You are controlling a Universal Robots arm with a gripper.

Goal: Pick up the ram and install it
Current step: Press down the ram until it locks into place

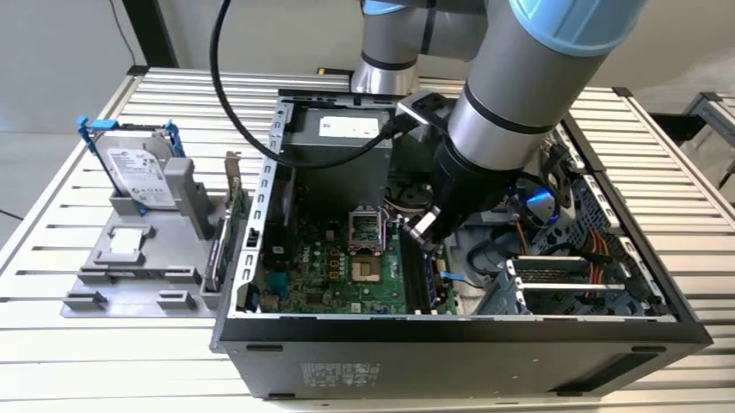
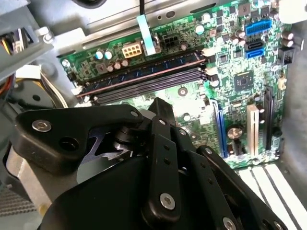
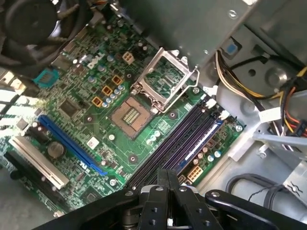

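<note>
You are looking at the gripper (image 1: pixel 426 234) hanging inside the open computer case (image 1: pixel 460 344), low over the memory slots (image 3: pixel 184 139) of the motherboard (image 1: pixel 333 267). In the first wrist view its fingers (image 3: pixel 161 178) are pressing together with nothing showing between them – clenched on air. The ram (image 2: pixel 144 72) is lying as a long dark strip standing in the slot nearest the board's edge, apparently seated. The hard drive (image 1: pixel 138 168) is sitting upright in its grey holder (image 1: pixel 126 275), well apart.
</note>
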